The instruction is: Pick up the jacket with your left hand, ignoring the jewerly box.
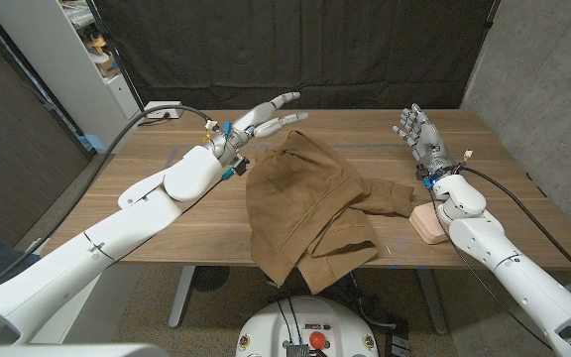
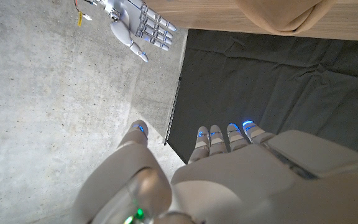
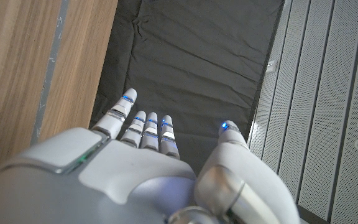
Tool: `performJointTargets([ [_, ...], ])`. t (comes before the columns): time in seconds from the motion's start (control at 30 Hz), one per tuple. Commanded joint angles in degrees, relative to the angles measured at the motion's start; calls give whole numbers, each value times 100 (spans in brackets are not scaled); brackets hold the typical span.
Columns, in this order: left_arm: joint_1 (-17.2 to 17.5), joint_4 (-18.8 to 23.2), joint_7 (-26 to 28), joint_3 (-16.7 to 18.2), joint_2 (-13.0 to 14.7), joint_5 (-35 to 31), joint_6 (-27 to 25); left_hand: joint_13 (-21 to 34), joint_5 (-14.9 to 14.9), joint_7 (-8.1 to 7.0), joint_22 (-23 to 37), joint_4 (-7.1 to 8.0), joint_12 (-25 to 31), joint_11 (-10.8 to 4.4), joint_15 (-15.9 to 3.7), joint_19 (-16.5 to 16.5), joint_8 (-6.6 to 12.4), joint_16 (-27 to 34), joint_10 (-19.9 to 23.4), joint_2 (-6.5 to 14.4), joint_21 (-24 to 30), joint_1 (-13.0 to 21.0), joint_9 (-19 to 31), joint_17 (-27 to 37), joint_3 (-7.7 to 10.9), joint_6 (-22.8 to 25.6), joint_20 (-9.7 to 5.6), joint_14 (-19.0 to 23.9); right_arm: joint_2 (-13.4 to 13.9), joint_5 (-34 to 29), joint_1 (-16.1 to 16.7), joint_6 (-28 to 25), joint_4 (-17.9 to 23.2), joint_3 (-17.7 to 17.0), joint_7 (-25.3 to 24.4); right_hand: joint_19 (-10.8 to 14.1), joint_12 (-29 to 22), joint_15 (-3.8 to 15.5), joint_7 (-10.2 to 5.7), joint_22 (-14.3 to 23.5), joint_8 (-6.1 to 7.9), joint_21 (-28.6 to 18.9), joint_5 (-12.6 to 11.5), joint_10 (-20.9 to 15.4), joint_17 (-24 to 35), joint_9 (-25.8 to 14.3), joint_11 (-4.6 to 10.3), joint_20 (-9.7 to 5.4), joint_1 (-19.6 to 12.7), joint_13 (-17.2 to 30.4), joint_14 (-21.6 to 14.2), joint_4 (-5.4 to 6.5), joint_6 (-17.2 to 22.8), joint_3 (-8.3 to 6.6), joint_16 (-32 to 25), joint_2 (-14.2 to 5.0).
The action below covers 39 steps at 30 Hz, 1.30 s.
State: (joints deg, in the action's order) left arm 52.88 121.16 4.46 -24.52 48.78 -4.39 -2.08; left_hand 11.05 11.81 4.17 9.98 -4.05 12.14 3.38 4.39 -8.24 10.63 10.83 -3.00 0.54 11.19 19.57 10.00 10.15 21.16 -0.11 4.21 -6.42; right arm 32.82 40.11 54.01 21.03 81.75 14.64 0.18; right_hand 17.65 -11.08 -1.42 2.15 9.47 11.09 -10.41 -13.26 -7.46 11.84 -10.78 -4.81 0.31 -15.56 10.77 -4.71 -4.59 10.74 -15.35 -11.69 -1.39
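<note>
Sprawling across the middle of the wooden desk (image 1: 167, 149) in the head view, the brown jacket (image 1: 305, 203) lay crumpled in soft folds, its hem hanging over the near edge and one sleeve reaching toward the right edge. That sleeve's cuff touched a small pale box (image 1: 428, 222) with rounded corners, partly hidden under the right forearm by the desk's near edge, right of centre. The left hand (image 1: 264, 123) hung above the desk just beside the jacket's far left shoulder, its fingers spread and holding nothing. The right hand (image 1: 419, 134) stood near the far right corner, fingers apart and upright, well apart from the jacket. A dark wrinkled cloth backdrop (image 1: 295, 50) hung behind the desk, and a white power strip (image 1: 162, 112) sat at the far left corner.

In the left wrist view, the left hand (image 2: 229, 168) showed smooth white shells and blue-lit fingertips spread against a concrete wall (image 2: 55, 87) and the dark cloth; a fold of the jacket (image 2: 284, 15) draped on the desk, and the right hand (image 2: 138, 25) stood spread near it.

In the right wrist view, the right hand (image 3: 148, 155) reached out empty, fingers loosely apart, beside the grained desk surface (image 3: 30, 74) and a ribbed grey panel (image 3: 316, 93).
</note>
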Motion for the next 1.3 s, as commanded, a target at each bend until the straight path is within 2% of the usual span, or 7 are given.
performJointTargets([
  [0.03,-133,47,-110,-134,17,-419,-193,13,-3,-11,26,-36,-6,-30,2,-12,6,-17,-26,8,0,64,31,14,13,-24,52,7,-40,8,-33,44,-84,-1,26,9,-32,-19,-30,26,34,-42,17,-47,28,-25,18,36,-6,30,-32,-16,31,-19,-28,-55],
  [0.33,-177,232,-201,-211,104,-775,-437,14,-3,-2,26,-66,-16,-4,17,-3,-10,-18,-54,0,4,88,32,15,14,-79,59,0,-40,27,-11,55,-82,-19,20,0,-33,-21,-30,27,35,-39,18,-51,29,-25,23,36,-6,30,-26,-18,35,-21,-25,-63],
  [0.7,-63,499,-232,-177,265,-1173,-691,17,15,-12,24,-150,-22,15,27,36,-10,-14,-82,-37,17,175,36,16,22,-143,171,6,-20,32,37,46,-44,-34,1,-7,-34,-20,-33,27,38,-39,20,-55,31,-26,26,36,-3,30,-27,-18,48,-24,-26,-78],
  [0.97,-45,637,-313,-169,358,-1448,-867,22,51,-1,21,-260,-36,58,99,89,-7,-12,-139,-87,30,307,41,18,37,-217,241,6,-25,26,43,17,-3,-24,-30,-8,-41,-22,-40,27,39,-40,23,-78,31,-26,20,39,-4,30,-29,-21,53,-26,-26,-87],
  [1.3,-85,791,-533,-200,475,-1782,-1108,33,148,-4,17,-457,-51,58,138,56,-15,-24,-239,-189,0,591,49,24,66,-437,250,-47,-28,7,11,-12,19,-3,-39,-8,-39,-27,-38,27,45,-41,26,-77,31,-26,25,41,-4,30,-33,-25,73,-25,-27,-89],
])
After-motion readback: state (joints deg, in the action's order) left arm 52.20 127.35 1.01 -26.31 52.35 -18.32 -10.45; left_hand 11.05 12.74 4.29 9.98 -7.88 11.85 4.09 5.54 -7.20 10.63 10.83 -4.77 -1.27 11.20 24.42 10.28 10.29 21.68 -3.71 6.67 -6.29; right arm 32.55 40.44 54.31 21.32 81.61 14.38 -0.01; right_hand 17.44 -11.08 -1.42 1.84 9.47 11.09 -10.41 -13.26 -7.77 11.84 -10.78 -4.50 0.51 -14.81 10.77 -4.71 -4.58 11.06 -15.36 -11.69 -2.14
